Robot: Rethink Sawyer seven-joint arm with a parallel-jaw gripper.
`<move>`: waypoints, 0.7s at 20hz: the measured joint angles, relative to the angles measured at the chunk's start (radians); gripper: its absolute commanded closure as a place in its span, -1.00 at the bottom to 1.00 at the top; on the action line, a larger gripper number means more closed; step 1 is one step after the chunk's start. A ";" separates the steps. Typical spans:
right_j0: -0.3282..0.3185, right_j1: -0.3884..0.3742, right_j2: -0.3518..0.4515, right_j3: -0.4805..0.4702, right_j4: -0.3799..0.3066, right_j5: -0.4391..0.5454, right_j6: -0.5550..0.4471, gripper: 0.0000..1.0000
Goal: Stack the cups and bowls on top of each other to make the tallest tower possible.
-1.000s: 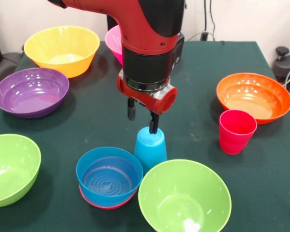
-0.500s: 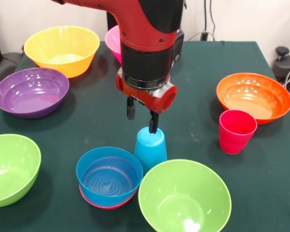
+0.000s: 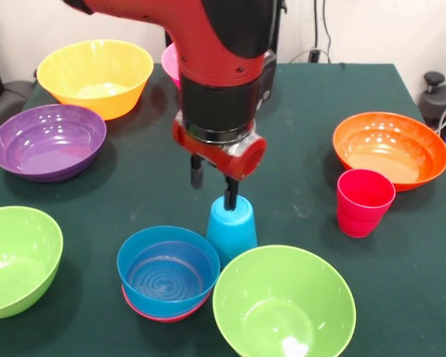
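Gripper (image 3: 212, 187) at frame centre, fingers apart, empty, just above inverted light blue cup (image 3: 231, 227). Cup placed base-up, likely as flat seat for stacking. Blue bowl (image 3: 168, 271) nested on red bowl (image 3: 145, 310), lower left.

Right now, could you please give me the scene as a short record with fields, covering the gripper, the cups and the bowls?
gripper: open, above the upside-down light blue cup, not holding it
red-pink cup: upright, in front of the orange bowl
blue bowl: nested in a small red bowl, beside the light blue cup
lime green bowls: one at front centre, one at the left edge
other bowls: yellow-orange, purple, pink partly hidden by the arm
table: dark green cloth
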 measured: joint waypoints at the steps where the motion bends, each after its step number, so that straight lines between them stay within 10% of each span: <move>1: -0.006 0.006 0.001 -0.010 0.000 0.000 0.000 -1.00; 14: -0.105 0.080 0.015 -0.106 -0.001 0.000 0.000 -1.00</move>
